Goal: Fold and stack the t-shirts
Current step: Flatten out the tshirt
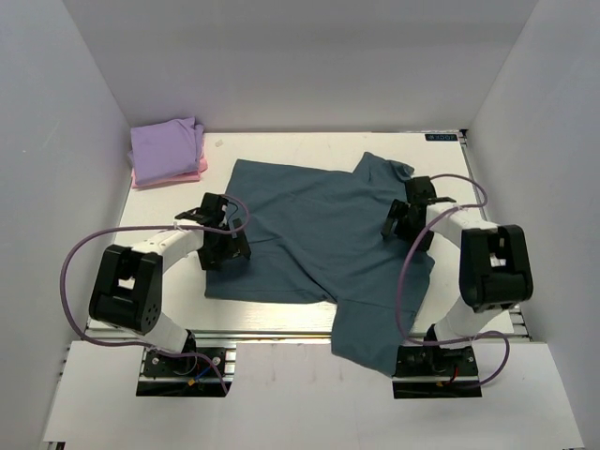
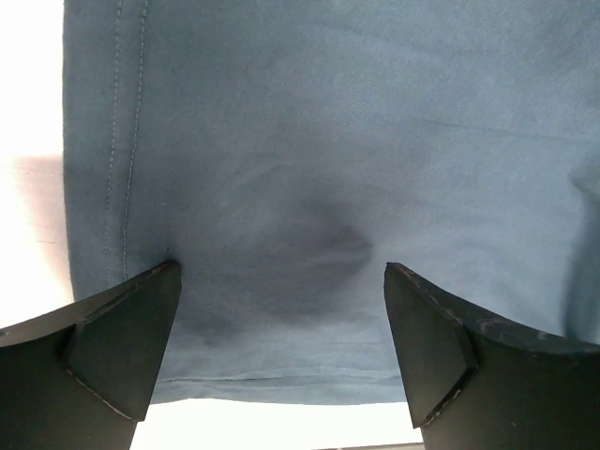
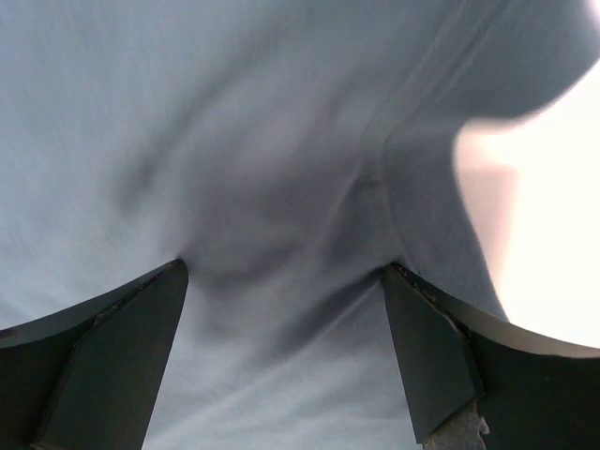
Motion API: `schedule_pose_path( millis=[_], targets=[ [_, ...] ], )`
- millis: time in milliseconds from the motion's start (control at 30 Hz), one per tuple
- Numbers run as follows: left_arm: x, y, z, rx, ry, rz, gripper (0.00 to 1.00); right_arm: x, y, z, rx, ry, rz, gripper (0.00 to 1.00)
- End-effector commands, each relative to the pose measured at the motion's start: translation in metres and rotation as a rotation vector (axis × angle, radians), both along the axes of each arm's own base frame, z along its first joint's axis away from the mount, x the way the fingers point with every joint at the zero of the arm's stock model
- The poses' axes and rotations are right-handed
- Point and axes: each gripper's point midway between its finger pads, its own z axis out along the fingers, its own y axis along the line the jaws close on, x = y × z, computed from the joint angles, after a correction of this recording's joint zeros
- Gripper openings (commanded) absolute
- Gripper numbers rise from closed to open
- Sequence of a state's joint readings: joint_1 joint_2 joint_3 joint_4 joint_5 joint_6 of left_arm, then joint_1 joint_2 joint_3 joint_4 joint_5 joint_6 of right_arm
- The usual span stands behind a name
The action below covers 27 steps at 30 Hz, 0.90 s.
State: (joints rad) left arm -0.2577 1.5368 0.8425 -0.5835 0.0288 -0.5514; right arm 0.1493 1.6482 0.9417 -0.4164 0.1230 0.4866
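Note:
The large dark teal-blue t-shirt (image 1: 323, 248) lies spread over the middle of the table, partly folded, one part hanging over the front edge. My left gripper (image 1: 228, 240) is open, its tips pressed down on the shirt's left hem (image 2: 281, 187). My right gripper (image 1: 394, 223) is open, its tips pressed on the shirt near a sleeve seam (image 3: 281, 187) on the right. Neither holds cloth between the fingers. The folded lavender-purple t-shirt (image 1: 167, 145) lies on the folded pink t-shirt (image 1: 187, 175) at the back left corner.
White walls close in the table (image 1: 281, 150) on the left, back and right. Purple cables loop from both arms. The arm bases stand at the near edge.

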Motion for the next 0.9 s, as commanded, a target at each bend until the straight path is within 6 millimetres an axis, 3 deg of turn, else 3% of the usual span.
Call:
schedule_pose_path(
  millis=[0, 100, 167, 200, 300, 433, 500, 567, 600, 700, 733, 800, 867],
  targets=[
    [-0.022, 0.017, -0.021, 0.072, 0.098, 0.044, 1.00, 0.022, -0.002, -0.025, 0.043, 0.030, -0.015, 0.90],
    [-0.030, 0.027, -0.031, 0.125, 0.136, 0.063, 1.00, 0.044, 0.013, -0.032, 0.122, 0.038, 0.038, 0.88],
    [-0.035, 0.037, -0.034, 0.168, 0.164, 0.091, 1.00, 0.056, 0.010, -0.037, 0.104, 0.034, 0.023, 0.85],
    [-0.029, 0.046, -0.032, 0.221, 0.156, 0.104, 1.00, 0.065, 0.004, -0.036, 0.103, 0.030, 0.011, 0.85],
    [-0.030, 0.054, -0.027, 0.269, 0.166, 0.138, 1.00, 0.085, -0.016, -0.025, 0.047, 0.003, -0.033, 0.88],
    [-0.022, 0.046, -0.022, 0.222, 0.131, 0.120, 1.00, 0.102, -0.027, -0.007, 0.013, -0.060, 0.018, 0.89],
    [-0.001, 0.028, -0.007, 0.148, 0.043, 0.053, 1.00, 0.112, -0.022, 0.013, 0.008, -0.126, 0.103, 0.89],
    [0.022, 0.013, 0.014, 0.095, -0.055, -0.001, 1.00, 0.113, -0.010, 0.031, 0.047, -0.176, 0.171, 0.89],
    [0.027, 0.000, 0.026, 0.024, -0.094, -0.035, 1.00, 0.116, -0.003, 0.039, 0.074, -0.210, 0.195, 0.89],
    [0.040, -0.012, 0.055, -0.040, -0.189, -0.062, 1.00, 0.101, 0.013, 0.075, 0.136, -0.316, 0.246, 0.89],
    [0.036, -0.011, 0.053, -0.037, -0.172, -0.062, 1.00, 0.093, 0.016, 0.086, 0.148, -0.343, 0.261, 0.89],
    [0.029, -0.001, 0.062, -0.007, -0.186, -0.011, 1.00, 0.083, 0.018, 0.091, 0.148, -0.354, 0.251, 0.89],
    [0.024, 0.009, 0.068, 0.029, -0.199, 0.037, 1.00, 0.060, 0.019, 0.095, 0.150, -0.349, 0.232, 0.89]
  ],
)
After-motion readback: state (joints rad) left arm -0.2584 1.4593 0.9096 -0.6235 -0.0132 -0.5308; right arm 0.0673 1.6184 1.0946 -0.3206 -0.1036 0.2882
